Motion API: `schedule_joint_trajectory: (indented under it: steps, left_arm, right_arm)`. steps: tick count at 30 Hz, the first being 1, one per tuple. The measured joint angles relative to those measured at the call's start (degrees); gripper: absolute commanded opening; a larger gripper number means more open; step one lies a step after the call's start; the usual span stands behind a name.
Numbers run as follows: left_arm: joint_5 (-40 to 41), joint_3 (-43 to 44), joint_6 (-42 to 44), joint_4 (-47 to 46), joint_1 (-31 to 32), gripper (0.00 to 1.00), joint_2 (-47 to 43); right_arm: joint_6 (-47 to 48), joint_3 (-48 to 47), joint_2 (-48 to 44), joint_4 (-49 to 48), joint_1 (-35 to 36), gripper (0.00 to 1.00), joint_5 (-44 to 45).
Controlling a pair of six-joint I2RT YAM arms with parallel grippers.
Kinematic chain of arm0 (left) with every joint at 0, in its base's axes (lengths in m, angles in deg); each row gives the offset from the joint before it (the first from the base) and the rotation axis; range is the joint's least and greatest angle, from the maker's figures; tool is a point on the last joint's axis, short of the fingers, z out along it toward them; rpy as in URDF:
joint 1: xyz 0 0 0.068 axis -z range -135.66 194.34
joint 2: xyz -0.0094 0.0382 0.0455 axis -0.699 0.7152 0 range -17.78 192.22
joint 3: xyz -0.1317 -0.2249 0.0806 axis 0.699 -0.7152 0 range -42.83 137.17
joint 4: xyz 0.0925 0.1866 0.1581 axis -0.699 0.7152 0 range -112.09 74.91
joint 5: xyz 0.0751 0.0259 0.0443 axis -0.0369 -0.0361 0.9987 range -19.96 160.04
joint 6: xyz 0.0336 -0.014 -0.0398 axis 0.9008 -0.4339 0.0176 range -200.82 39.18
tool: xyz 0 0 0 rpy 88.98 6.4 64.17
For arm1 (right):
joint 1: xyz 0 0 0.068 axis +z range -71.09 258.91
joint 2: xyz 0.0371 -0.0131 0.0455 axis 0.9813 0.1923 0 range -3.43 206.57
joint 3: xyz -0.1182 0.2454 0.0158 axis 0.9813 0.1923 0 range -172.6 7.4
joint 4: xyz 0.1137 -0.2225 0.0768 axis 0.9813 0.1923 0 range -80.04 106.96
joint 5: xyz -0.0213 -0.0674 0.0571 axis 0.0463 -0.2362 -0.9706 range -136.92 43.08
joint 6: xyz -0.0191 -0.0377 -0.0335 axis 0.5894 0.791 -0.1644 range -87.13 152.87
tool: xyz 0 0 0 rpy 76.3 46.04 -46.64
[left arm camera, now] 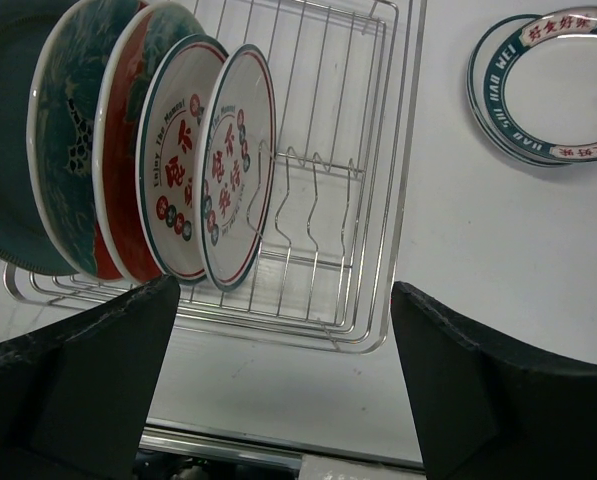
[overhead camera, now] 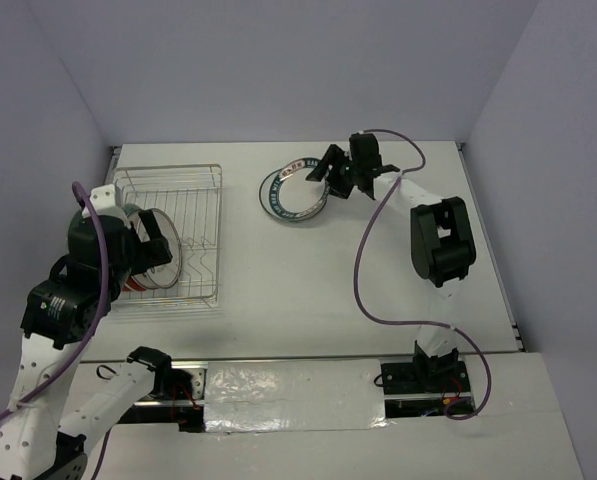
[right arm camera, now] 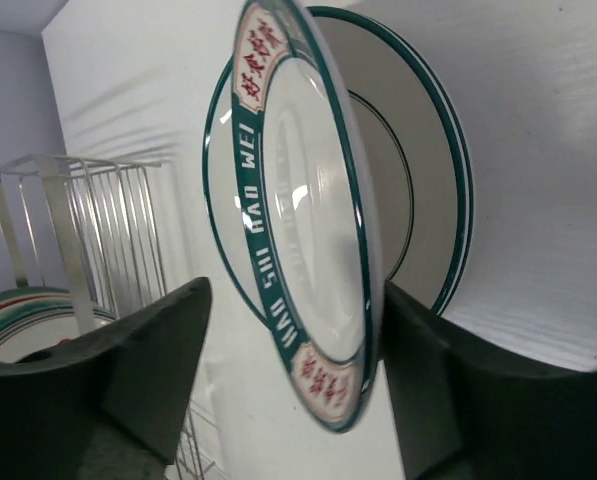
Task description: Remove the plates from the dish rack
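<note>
- Left jaws spread wide, facing the plates (left arm camera: pixel 233 170) that stand upright in the dish rack (left arm camera: pixel 402 180), probably lining up on the nearest rim.
- Right jaws parted, straddling a tilted plate (right arm camera: pixel 308 200) that leans on another plate (right arm camera: pixel 428 150) lying on the desk (right arm camera: pixel 538 120), apparently letting it settle there.
</note>
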Motion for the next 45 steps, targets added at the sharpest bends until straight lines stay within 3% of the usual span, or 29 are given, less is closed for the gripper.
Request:
schedule_joint_trajectory:
  steps: [1, 4, 10, 23, 28, 33, 38, 45]
  left_arm:
    - [0.2, 0.0, 0.1, 0.3, 0.0, 0.99, 0.0]
    - [0.9, 0.1, 0.9, 1.1, 0.0, 1.00, 0.0]
    - [2.9, 0.1, 1.1, 3.0, 0.0, 1.00, 1.7]
    - [5.5, -0.1, 1.2, 3.2, 0.0, 1.00, 4.5]
    - [7.5, -1.4, 1.4, 2.1, 0.0, 0.98, 7.1]
    - [9.8, -2.4, 1.3, 0.0, -0.1, 0.77, 12.7]
    - [10.9, -2.4, 1.5, -2.7, -1.8, 0.73, 19.5]
    - [11.1, -5.3, 1.2, -6.4, -6.6, 0.69, 24.2]
  right_arm:
    - [0.8, -1.4, 0.1, 1.6, 0.2, 0.86, 0.3]
    - [4.6, -7.5, 0.9, 9.4, 1.4, 1.00, 4.2]
    - [12.8, -21.7, 5.8, 24.0, 6.8, 1.00, 14.5]
    - [23.1, -26.3, 13.0, 41.1, 10.7, 1.00, 29.3]
    - [24.8, -19.8, 5.3, 40.7, 11.0, 1.00, 33.2]
    - [25.8, -6.1, -14.0, 36.0, 12.7, 1.00, 32.0]
    - [25.6, 4.6, -31.3, 30.0, 15.6, 1.00, 28.8]
    - [25.0, 15.9, -39.1, 25.4, 19.0, 1.00, 26.5]
